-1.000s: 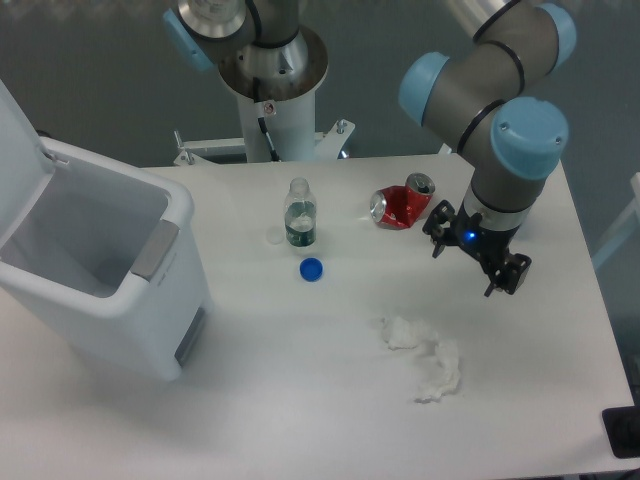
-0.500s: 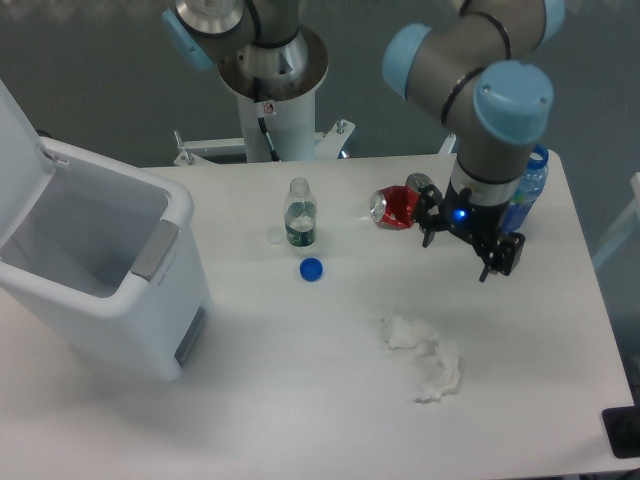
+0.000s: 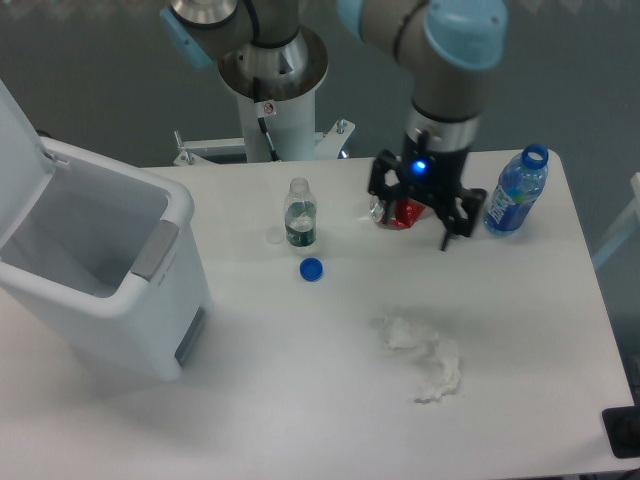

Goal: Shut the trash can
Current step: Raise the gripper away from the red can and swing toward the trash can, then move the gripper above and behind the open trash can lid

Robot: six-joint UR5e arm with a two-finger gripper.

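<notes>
One trash can [image 3: 100,290], two bottles [image 3: 300,214] [image 3: 514,193], one can [image 3: 406,211], one cap [image 3: 311,268], one tissue [image 3: 428,358].

I see the trash can [image 3: 100,270] at the table's left edge; big white boxy bin; lid swung up, open; grey latch tab facing front.

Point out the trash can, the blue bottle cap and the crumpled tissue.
trash can [image 3: 150,320]: fixed camera, front wall.
blue bottle cap [image 3: 311,268]: fixed camera, top face.
crumpled tissue [image 3: 428,362]: fixed camera, middle of the wad.
</notes>
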